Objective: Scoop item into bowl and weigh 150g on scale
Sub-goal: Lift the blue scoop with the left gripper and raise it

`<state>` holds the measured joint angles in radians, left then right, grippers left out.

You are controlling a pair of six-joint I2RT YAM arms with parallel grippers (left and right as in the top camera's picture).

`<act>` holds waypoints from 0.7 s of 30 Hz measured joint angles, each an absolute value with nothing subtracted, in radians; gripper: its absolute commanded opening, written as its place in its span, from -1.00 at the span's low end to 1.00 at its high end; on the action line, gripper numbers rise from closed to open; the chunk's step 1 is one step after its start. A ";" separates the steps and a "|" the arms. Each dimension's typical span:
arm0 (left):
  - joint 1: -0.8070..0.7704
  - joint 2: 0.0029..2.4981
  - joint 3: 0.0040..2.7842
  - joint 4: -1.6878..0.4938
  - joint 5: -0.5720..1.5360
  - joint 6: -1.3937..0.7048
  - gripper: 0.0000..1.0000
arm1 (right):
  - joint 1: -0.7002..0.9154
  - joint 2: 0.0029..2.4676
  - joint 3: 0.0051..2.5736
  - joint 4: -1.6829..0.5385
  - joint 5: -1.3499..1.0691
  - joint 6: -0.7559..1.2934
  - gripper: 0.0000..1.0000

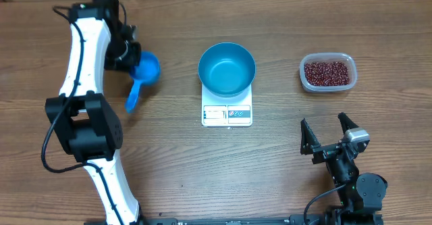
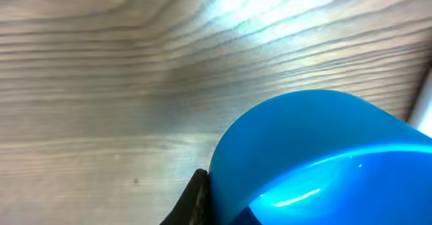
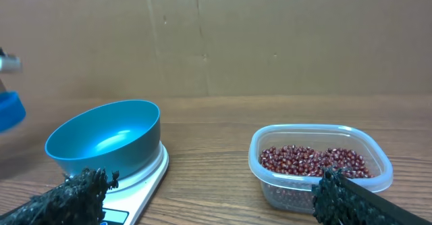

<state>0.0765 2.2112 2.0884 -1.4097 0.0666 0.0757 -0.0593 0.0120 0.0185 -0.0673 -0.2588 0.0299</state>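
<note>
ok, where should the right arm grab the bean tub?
Take the tub by its near long wall, at the rim, coming down from above with the right gripper: one jaw inside, one outside. The top is open, the wall is thin and upright with a lip, and the beans sit below the rim, so the inner jaw likely has room.

Digits on scale (image 1: 227,115) illegibly small

Wood table (image 1: 169,171) w/ cardboard wall (image 3: 270,36) bhd.

The wooden table (image 1: 202,171) shows a blue scoop (image 1: 143,73) at left, a clear tub (image 1: 327,89) at right.
</note>
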 measured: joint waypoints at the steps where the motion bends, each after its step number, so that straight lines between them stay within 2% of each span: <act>1: 0.076 2.211 2.129 -1.439 0.067 0.059 -0.91 | -0.059 0.012 0.019 -0.067 -0.259 0.030 1.00; 6: 0.076 2.211 2.288 -1.540 0.067 -0.093 -0.91 | -0.059 0.012 0.019 -0.067 -0.259 0.030 1.00; 12: 0.076 2.211 2.307 -1.568 0.070 -0.260 -0.92 | -0.059 0.012 0.019 -0.067 -0.259 0.030 1.00; 21: 0.076 2.211 2.307 -1.586 0.074 -0.322 -0.91 | -0.059 0.012 0.019 -0.067 -0.259 0.030 1.00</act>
<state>0.0765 2.2108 2.3066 -1.5856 0.0742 -0.3218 -0.0593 0.0120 0.0185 -0.0673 -0.2588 0.0299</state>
